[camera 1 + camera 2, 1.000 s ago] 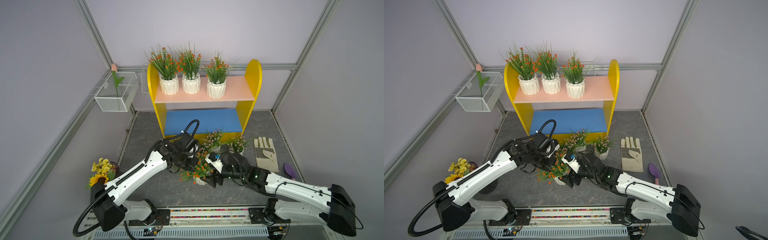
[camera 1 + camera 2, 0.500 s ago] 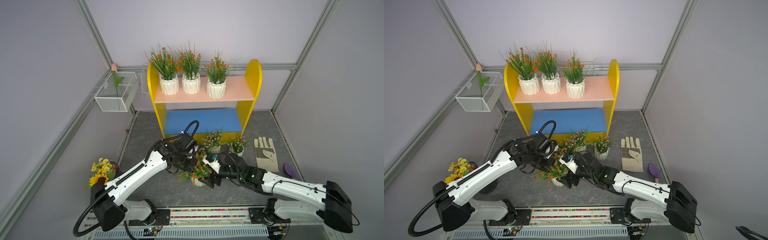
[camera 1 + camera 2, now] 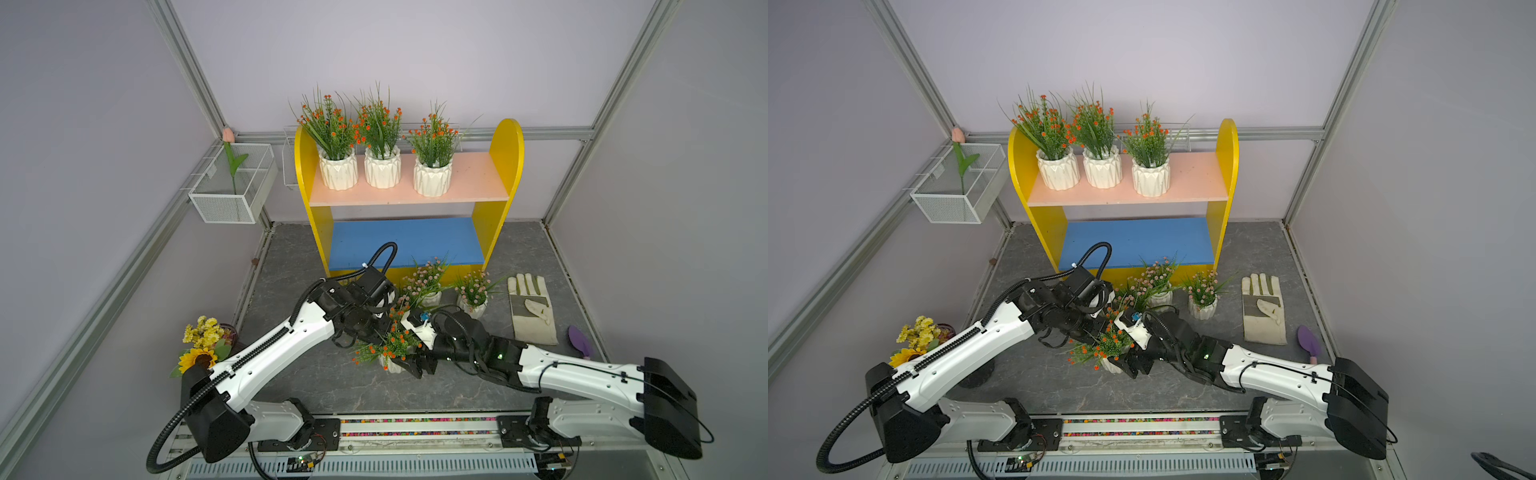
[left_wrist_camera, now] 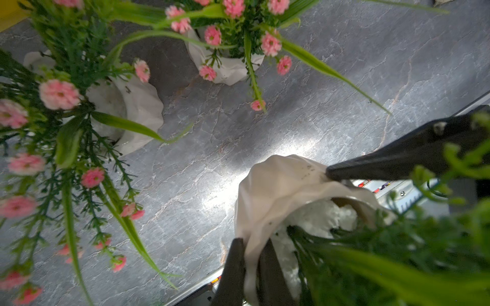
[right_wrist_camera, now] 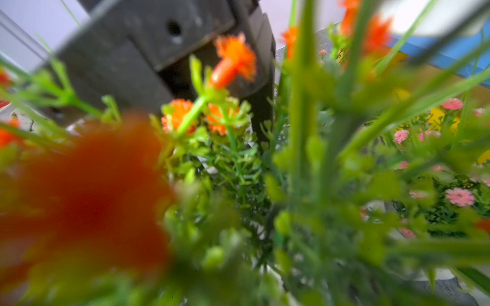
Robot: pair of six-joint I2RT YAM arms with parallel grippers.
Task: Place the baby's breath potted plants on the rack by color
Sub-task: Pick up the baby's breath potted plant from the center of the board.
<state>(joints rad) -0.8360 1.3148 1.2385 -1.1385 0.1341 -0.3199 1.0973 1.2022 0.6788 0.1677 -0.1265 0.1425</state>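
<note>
The yellow rack (image 3: pixel 505 166) stands at the back, with three orange-flowered baby's breath potted plants (image 3: pixel 382 170) on its pink upper board. Its blue lower board (image 3: pixel 407 241) is bare. A fourth orange-flowered pot (image 3: pixel 392 365) is held tilted above the floor in front. My left gripper (image 4: pixel 250 267) is shut on that pot's rim (image 4: pixel 278 185). My right gripper (image 3: pixel 415 366) is open beside the pot, one finger (image 4: pixel 397 156) against its wall. At least three pink-flowered pots (image 3: pixel 432 297) (image 3: pixel 473 307) stand before the rack. Orange blossoms (image 5: pixel 233 61) fill the right wrist view and hide its jaws.
A work glove (image 3: pixel 532 309) and a purple tool (image 3: pixel 579 340) lie on the floor at the right. A sunflower bouquet (image 3: pixel 203 345) stands at the front left. A wire basket (image 3: pixel 232 187) with a tulip hangs on the left wall. Both arms cross the floor's front half.
My right gripper has hardly moved, still beside the orange-flowered pot. The left gripper and the pot it holds have shifted only slightly towards the front.
</note>
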